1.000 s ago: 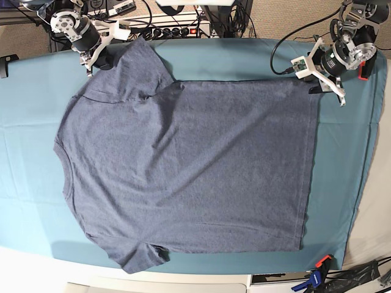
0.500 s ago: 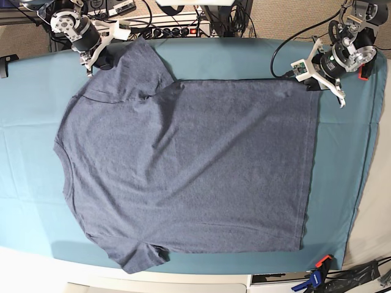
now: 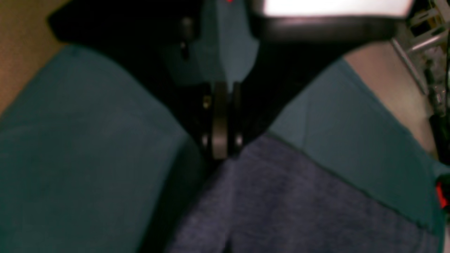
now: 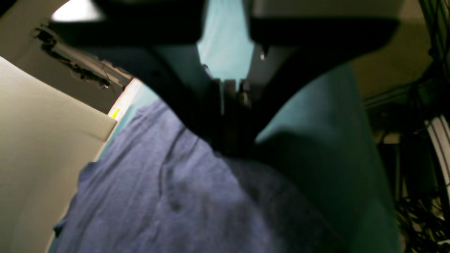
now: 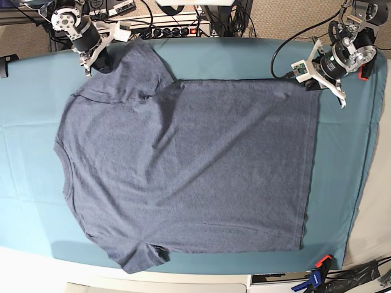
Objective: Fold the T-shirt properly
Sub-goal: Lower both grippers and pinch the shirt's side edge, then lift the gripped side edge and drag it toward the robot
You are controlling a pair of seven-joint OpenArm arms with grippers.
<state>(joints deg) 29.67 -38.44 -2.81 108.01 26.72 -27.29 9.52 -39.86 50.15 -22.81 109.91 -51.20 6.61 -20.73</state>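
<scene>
The slate-blue T-shirt (image 5: 183,171) lies spread flat on the teal tablecloth (image 5: 30,183), neck to the left and hem to the right, with no lettering showing. My left gripper (image 5: 311,85) is at the far hem corner. In the left wrist view its fingers (image 3: 220,154) are pressed together on the corner of the T-shirt (image 3: 281,211). My right gripper (image 5: 102,63) is at the far sleeve. In the right wrist view it (image 4: 230,147) is shut on the sleeve cloth (image 4: 158,203), which rises in wrinkles toward it.
A power strip and cables (image 5: 177,29) run behind the table's far edge. A blue-and-orange clamp (image 5: 317,271) grips the near right edge, and a black clamp (image 5: 7,61) sits at the far left. Bare tablecloth borders the shirt on all sides.
My left gripper has closed its fingers on the far hem corner. My right arm has shifted slightly toward the far edge, still at the sleeve.
</scene>
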